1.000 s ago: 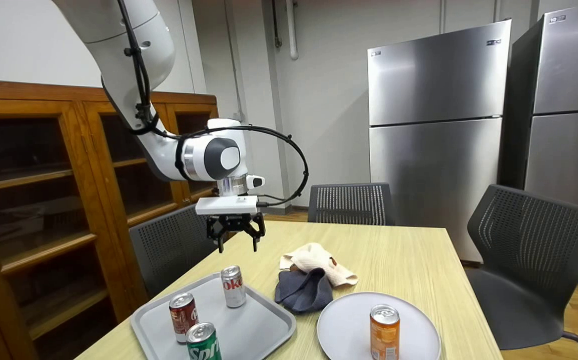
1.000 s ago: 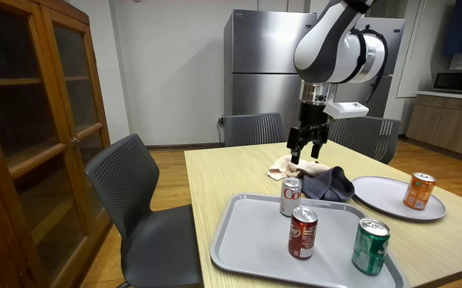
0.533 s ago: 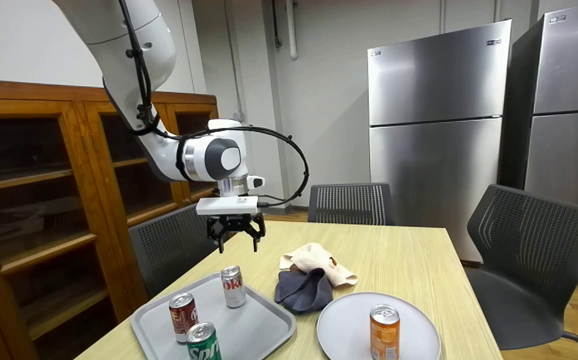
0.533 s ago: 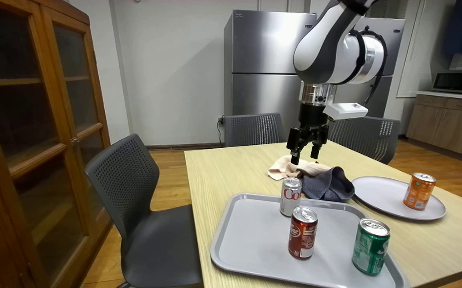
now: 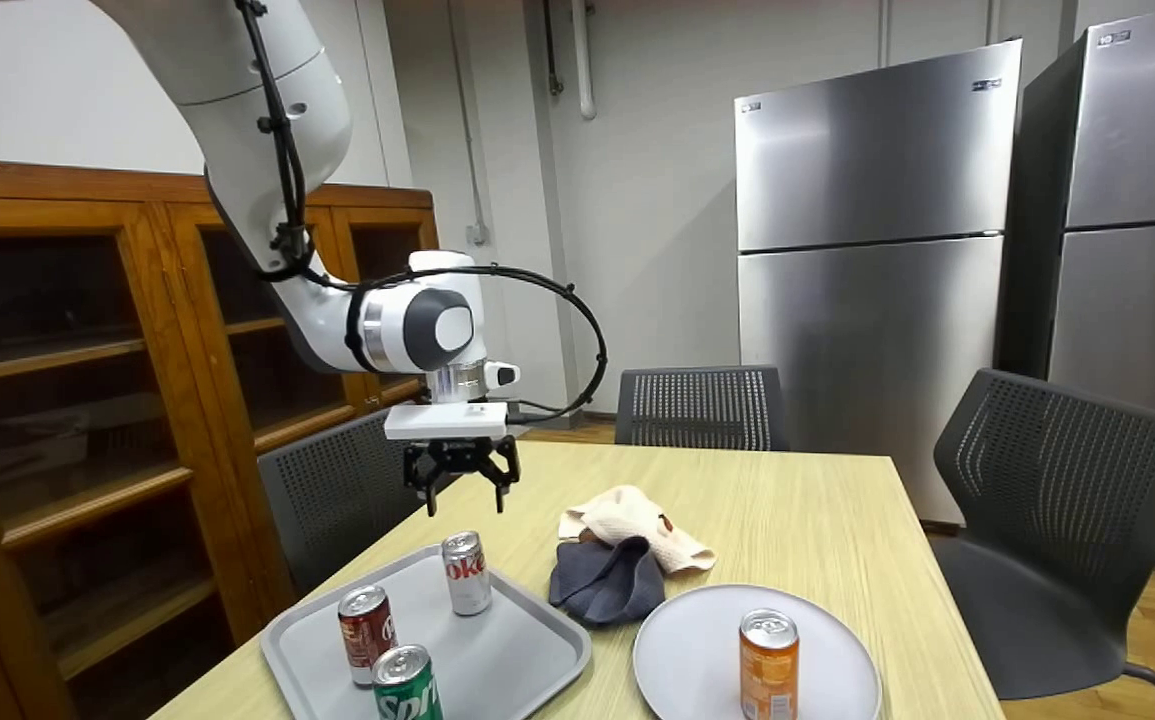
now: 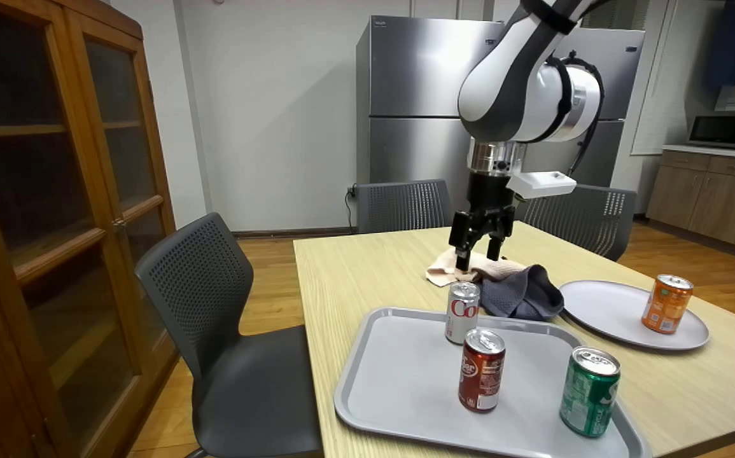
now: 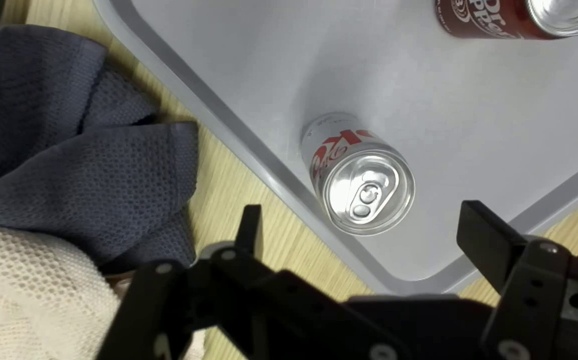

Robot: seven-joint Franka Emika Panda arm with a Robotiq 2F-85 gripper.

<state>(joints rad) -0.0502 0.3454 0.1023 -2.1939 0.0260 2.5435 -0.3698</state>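
The jaws are wide apart with nothing in them. They hang over the counter (image 6: 342,273), near the silver can (image 7: 356,170) but not touching it. So this looks like a step before any grip. The silver can stands upright on the gray tray (image 7: 469,110), close to one corner. In both exterior views, the jaws show higher than its top. In the wrist view, it shows mostly a bit past the tips. A grip on this can would seem to call for the jaws to line up over it, go down with one on each side, and squeeze softly. The tray's raised edge is close by, so a bump there could be a worry.

The silver can is a round tube and looks like thin, smooth metal. Its top is a shiny circle with a pull tab (image 7: 371,195), and red letters go around its side. The tray looks like hard plastic, flat and smooth, with rounded corners. A dark red can (image 6: 482,372) and a green can (image 6: 590,394) stand on it too.

Just beside the tray lie a crumpled dark gray cloth (image 7: 118,175) with tiny bumps and a cream cloth (image 7: 23,285) with little dents like a waffle. The pale plate (image 5: 687,650) is round and flat, and an orange can (image 6: 667,305) stands on it. The counter is light wood with thin lines.
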